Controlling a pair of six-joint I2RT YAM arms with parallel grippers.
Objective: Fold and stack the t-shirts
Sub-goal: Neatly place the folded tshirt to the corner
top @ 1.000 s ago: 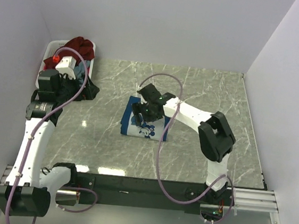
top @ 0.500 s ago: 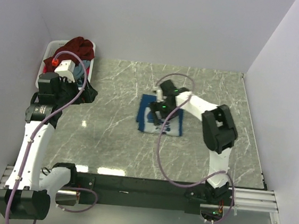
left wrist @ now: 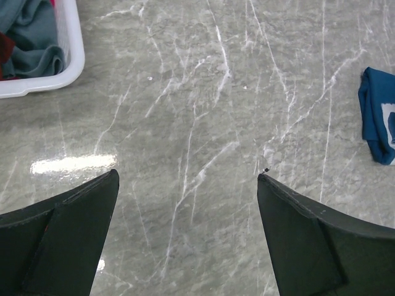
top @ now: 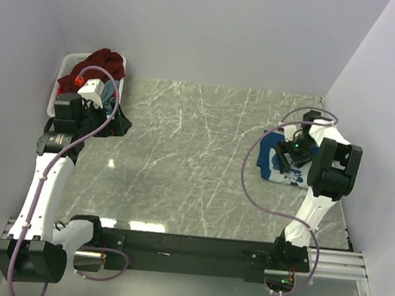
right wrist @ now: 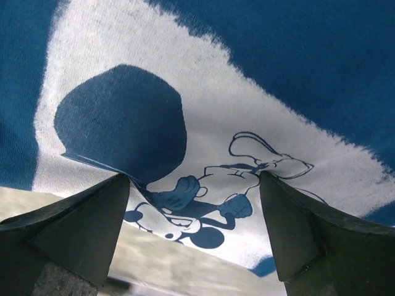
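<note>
The right pincer (right wrist: 194, 177) hangs wide open over a folded deep-blue printed cloth t-shirt (right wrist: 308, 55). The left pincer (left wrist: 187, 176) gapes empty above the grey marble surface (left wrist: 203, 92).

White plastic basket (top: 123, 61) at upper left of the overhead view, set in the back left corner. Its rim corner shows again at upper left of the left wrist view. Counter (top: 183, 153) has a grey-green marble pattern with thin white veins all over and a glossy surface. Glare patches (top: 111, 162) lie at lower left. Plain pale walls (top: 196, 28) close in behind, left and right.
</note>
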